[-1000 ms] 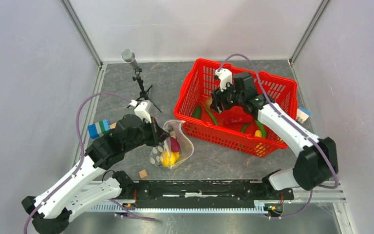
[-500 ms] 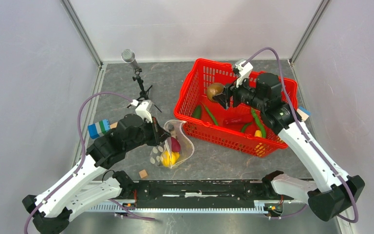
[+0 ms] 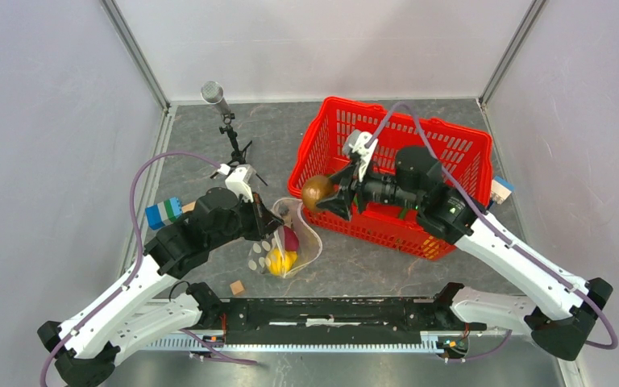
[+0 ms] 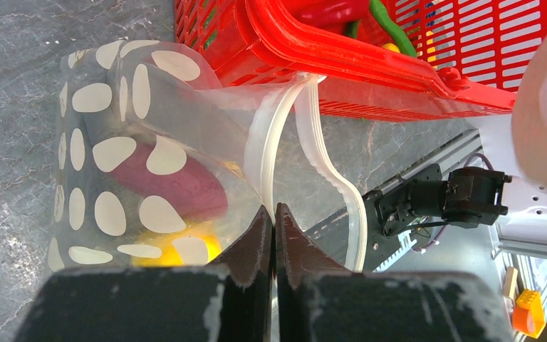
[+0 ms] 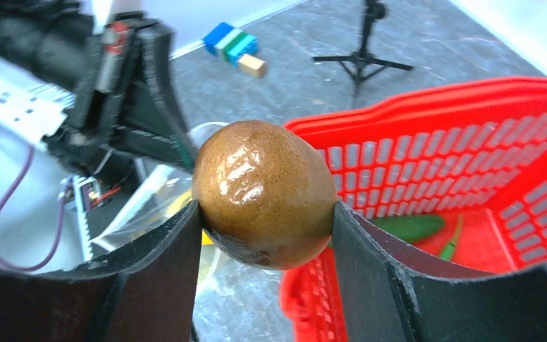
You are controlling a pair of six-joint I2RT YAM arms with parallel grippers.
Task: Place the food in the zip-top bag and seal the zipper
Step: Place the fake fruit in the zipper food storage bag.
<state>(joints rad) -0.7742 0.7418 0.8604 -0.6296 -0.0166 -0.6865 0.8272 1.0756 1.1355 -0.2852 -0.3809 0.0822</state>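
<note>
The dotted zip-top bag lies left of the red basket, its mouth held up. My left gripper is shut on the bag's white zipper strip. A magenta aubergine and a yellow piece lie inside the bag. My right gripper is shut on a brown lump, in the air at the basket's left rim, just right of and above the bag mouth. A red chilli and green pods stay in the basket.
The red mesh basket stands at the back right, touching the bag. A microphone on a small tripod stands at the back left. Blue-green blocks lie at the left edge and a wooden cube near the front rail.
My right gripper lifted the brown lump out of the basket and swung it left, over the basket's rim towards the bag mouth. The left gripper and bag stayed put.
</note>
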